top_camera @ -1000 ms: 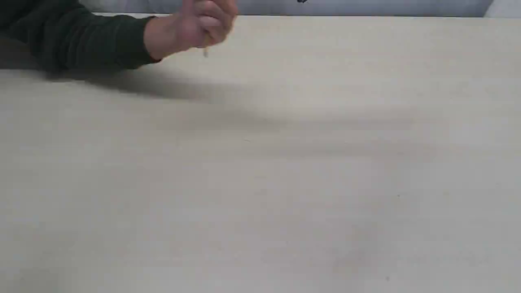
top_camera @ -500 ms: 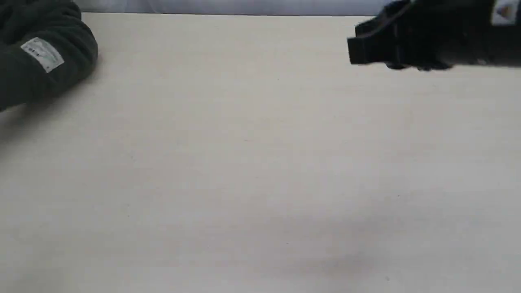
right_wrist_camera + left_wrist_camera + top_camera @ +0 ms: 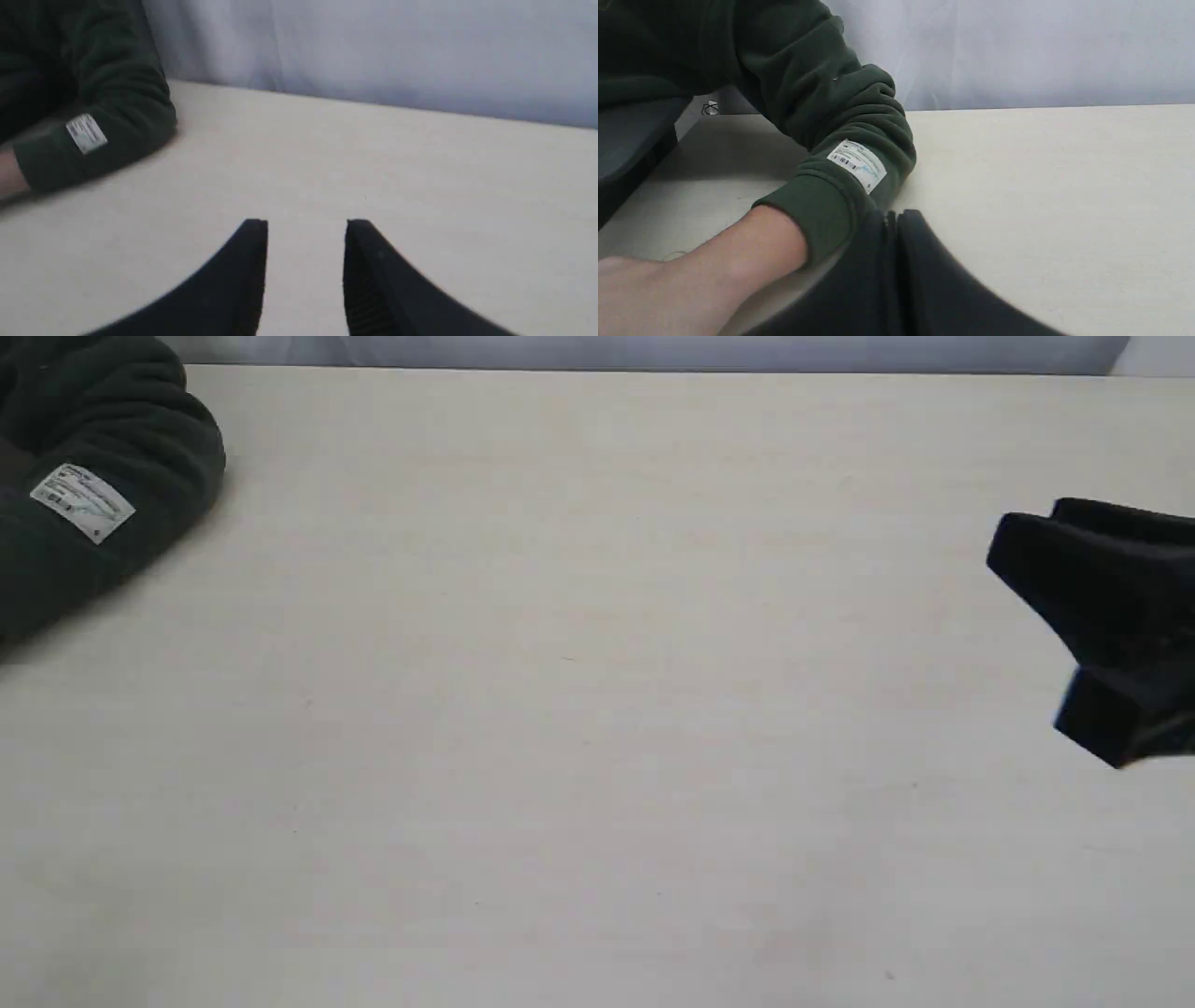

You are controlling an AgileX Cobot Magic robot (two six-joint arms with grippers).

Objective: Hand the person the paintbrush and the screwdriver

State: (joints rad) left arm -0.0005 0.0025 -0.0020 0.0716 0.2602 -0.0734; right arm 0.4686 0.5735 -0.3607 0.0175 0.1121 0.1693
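Neither the paintbrush nor the screwdriver shows in any view. The person's dark green sleeve (image 3: 103, 495), with its white label, rests on the table at the far left corner. In the left wrist view the sleeve (image 3: 840, 186) and a bare forearm (image 3: 714, 266) lie just beside my left gripper (image 3: 893, 215), which is shut with nothing between its fingers. My right gripper (image 3: 1027, 635) hangs over the table's right side, and it is open and empty in its own view (image 3: 306, 225). The sleeve (image 3: 93, 140) is well away from it.
The pale table (image 3: 579, 709) carries nothing else that I can see. A light grey backdrop (image 3: 653, 350) runs behind its far edge. A dark chair part (image 3: 630, 140) stands beyond the table's corner, near the person.
The person's hand, closed on something thin, has withdrawn to the left, leaving only the sleeve in sight. My right gripper has come in at the far right, then dropped lower toward the right edge.
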